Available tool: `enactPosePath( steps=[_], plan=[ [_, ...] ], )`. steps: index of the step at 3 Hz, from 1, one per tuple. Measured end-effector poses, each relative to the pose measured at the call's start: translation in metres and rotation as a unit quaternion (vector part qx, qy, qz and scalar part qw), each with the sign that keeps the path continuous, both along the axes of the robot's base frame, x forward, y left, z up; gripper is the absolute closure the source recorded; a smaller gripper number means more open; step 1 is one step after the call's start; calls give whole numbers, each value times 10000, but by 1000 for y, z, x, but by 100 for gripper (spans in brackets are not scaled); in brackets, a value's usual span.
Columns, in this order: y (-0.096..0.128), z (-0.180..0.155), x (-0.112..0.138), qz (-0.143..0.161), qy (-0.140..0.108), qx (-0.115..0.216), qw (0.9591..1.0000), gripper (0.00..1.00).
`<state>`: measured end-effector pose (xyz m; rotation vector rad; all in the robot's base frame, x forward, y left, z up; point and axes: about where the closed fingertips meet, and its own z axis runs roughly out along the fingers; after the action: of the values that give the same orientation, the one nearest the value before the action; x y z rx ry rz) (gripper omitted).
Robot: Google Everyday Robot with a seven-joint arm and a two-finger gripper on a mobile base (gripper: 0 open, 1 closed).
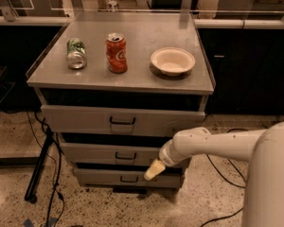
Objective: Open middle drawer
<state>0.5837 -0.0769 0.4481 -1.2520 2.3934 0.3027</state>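
Middle drawer (99, 153), wide shallow grey metal front with a small black bracket handle (125, 156) at centre, sits low in the frame's centre, second of three in the grey metal cabinet (132, 34), with a dark gap above it. My gripper (155, 170), cream-coloured tip on a white arm (217, 145) coming in from the lower right of the frame, is at that drawer's lower edge, right of the handle and apart from it, over the dark gap above the bottom drawer (102, 178). Whether the gripper is spread or pressed together I cannot tell, and contact with the front is unclear. Taller grey top drawer (80, 119) with its own black handle lies just above, at mid frame. On the cabinet top, upper half of the frame: green metal can (76, 53) lying on its side at left, red soda can (116, 52) upright just beside it, shallow cream round bowl (173, 60) to the right, well apart from both. Black cables (54, 183) trail over the speckled floor (9, 141) at lower left.
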Motion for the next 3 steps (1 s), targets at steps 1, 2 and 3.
enactPosePath(
  steps=[1,2,3],
  plan=[
    [-1,-15,-20,69,88,-155,9998,0],
    [-1,-12,-20,75,41,-156,9998,0],
    [-2,4,6,-3,-313,-117,9994,0]
  ],
)
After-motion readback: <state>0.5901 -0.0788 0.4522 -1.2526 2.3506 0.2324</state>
